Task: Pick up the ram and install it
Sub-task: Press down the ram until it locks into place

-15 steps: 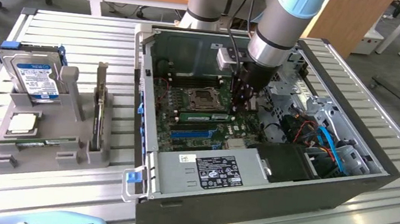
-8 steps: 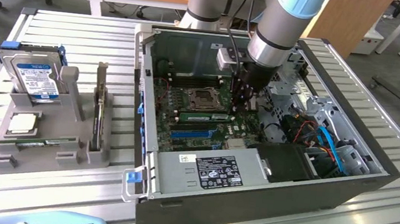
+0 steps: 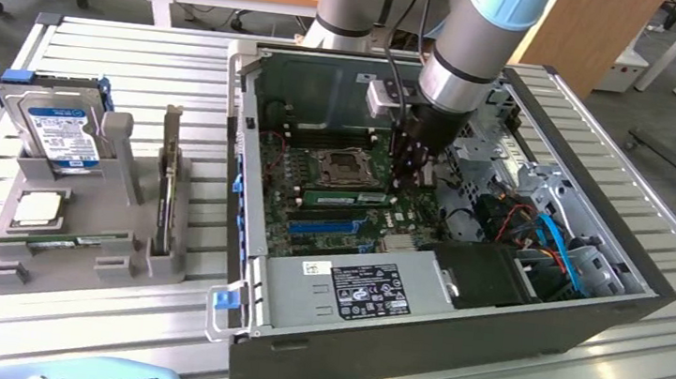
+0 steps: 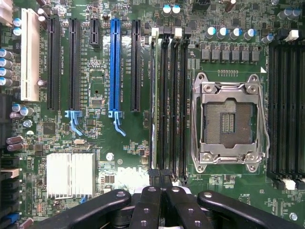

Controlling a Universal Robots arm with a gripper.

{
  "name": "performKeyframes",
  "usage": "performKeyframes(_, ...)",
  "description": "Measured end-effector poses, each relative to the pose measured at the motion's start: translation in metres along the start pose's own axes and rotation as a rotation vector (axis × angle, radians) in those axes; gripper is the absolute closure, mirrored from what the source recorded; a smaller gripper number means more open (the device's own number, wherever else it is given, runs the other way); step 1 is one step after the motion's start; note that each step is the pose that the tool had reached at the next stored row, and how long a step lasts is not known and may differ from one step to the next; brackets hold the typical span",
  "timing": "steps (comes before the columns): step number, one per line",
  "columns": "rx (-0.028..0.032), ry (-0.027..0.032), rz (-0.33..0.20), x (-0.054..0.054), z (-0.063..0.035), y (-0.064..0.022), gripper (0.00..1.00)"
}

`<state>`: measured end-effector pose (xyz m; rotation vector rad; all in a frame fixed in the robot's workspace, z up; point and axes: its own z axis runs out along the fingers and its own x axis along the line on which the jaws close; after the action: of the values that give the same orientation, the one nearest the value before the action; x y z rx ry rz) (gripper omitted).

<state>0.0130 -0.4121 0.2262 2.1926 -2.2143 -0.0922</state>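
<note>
The arm (image 3: pixel 480 44) is lowered steeply into the open computer case (image 3: pixel 422 349) standing on the surface (image 3: pixel 84 333). The hand (image 4: pixel 162 183) is seen fully closed above the motherboard (image 4: pixel 119 157), its fingertips pressed together with nothing gripped. The ram (image 4: pixel 153 100) is seated edge-on in a slot beside the processor socket (image 4: pixel 228 123).

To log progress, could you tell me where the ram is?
In the exterior view the ram stands slotted into the motherboard beside the empty processor socket, near the gripper.
</note>
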Motion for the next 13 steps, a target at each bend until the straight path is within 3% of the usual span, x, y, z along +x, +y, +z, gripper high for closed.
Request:
performKeyframes(9, -0.0001, 0.0003, 0.0, 0.0, -0.0167, 0.001, 0.9)
performKeyframes(13, 0.0001, 0.0001, 0.0, 0.0, -0.019, 0.0011, 0.9)
